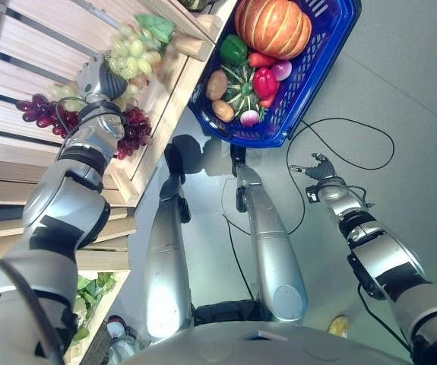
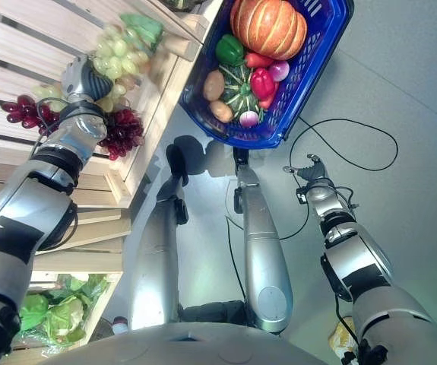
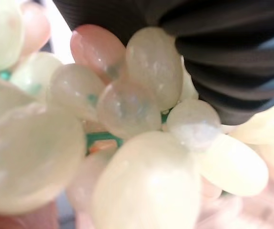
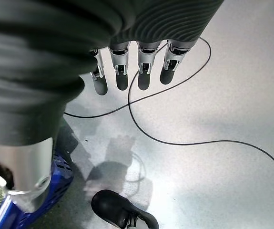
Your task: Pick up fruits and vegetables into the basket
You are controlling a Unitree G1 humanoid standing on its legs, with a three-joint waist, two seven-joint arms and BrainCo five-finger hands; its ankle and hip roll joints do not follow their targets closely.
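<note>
The room is brightly and evenly lit, seemingly from overhead. The grey floor carries a pale sheen, and soft-edged shadows pool beneath the blue basket. The pumpkin shows a mild highlight on its ribs. From the head, edges bow a little — the wooden shelf slats lean and stretch toward the corners. In the left wrist view the green grapes sit so close they are a washed-out, milky blur — probably overexposed. The right wrist view is crisp on the floor, while the near dark cover is soft.
</note>
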